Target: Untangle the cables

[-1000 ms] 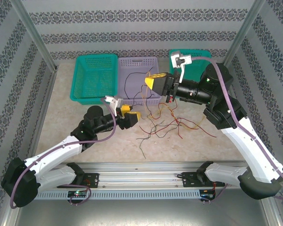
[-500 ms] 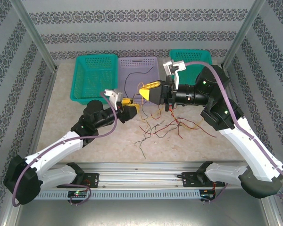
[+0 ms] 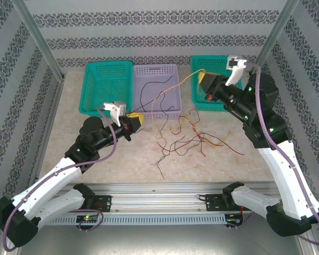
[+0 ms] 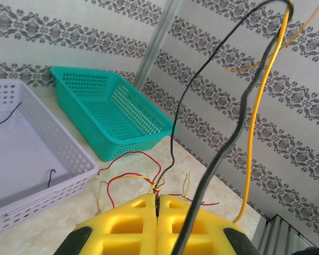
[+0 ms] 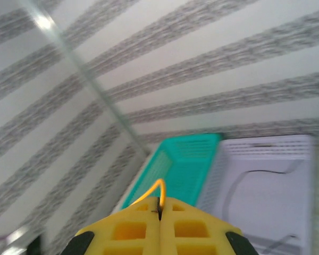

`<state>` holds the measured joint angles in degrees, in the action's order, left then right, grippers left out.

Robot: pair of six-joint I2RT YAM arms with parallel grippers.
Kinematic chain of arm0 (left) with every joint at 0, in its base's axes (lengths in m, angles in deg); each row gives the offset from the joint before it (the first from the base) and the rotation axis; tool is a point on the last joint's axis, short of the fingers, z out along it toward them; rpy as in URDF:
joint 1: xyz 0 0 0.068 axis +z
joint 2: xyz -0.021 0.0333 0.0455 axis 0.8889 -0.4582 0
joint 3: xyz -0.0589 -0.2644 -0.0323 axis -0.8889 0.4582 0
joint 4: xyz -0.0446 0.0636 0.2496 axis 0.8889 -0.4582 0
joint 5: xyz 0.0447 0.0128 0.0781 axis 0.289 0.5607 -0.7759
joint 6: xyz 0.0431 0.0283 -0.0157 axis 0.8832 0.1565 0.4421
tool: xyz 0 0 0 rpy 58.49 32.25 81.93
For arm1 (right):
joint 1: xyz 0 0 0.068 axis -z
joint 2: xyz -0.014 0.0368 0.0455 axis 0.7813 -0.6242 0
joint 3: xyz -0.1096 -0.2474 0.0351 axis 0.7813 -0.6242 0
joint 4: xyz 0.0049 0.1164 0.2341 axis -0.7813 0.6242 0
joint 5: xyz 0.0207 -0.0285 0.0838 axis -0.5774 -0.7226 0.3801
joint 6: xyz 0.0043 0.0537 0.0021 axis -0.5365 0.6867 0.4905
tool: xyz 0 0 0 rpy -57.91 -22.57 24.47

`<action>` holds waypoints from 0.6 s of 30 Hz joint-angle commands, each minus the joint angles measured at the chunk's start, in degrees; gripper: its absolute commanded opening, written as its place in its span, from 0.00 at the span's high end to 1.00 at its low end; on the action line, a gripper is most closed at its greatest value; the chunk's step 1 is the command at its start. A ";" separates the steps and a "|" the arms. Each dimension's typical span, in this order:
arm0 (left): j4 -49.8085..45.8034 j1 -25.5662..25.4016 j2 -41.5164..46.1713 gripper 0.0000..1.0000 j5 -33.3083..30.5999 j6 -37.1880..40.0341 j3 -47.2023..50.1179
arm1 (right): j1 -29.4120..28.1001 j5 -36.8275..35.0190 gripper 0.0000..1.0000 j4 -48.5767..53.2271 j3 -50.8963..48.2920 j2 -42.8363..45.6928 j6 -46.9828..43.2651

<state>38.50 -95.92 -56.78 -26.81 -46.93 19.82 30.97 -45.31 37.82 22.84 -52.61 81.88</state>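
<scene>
The right pincer [image 3: 204, 79] is clenched on the orange cable [image 3: 178, 84], which stretches from it toward the tangle [image 3: 186, 139] between both pincers. The left pincer [image 3: 134, 117] pinches a black cable [image 4: 173, 143]. This is the separating step; next, I think, pull apart slowly.

So the left gripper [image 4: 157, 208] is squeezing a thin black cable [image 4: 184, 101] right at its yellow tips, jaws pressed tight together, and that cable is climbing up and rightward from there. A yellow cable [image 4: 253, 114] is hanging just right of the gripper. Just beyond the gripper, red cables [image 4: 128, 154] are curling, a teal basket [image 4: 128, 141] is sitting further back, and a lilac basket [image 4: 42, 204] is lying off to the gripper's left.
</scene>
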 commanded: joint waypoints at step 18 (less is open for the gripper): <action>-39.33 1.81 5.76 1.00 -22.10 14.06 -31.88 | 17.95 -32.15 1.00 10.02 3.57 -11.62 -3.44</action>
<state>6.35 -94.85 -51.47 -44.84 -37.47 -8.50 47.19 -71.34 46.62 24.05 -62.36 80.20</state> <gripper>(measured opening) 0.053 0.041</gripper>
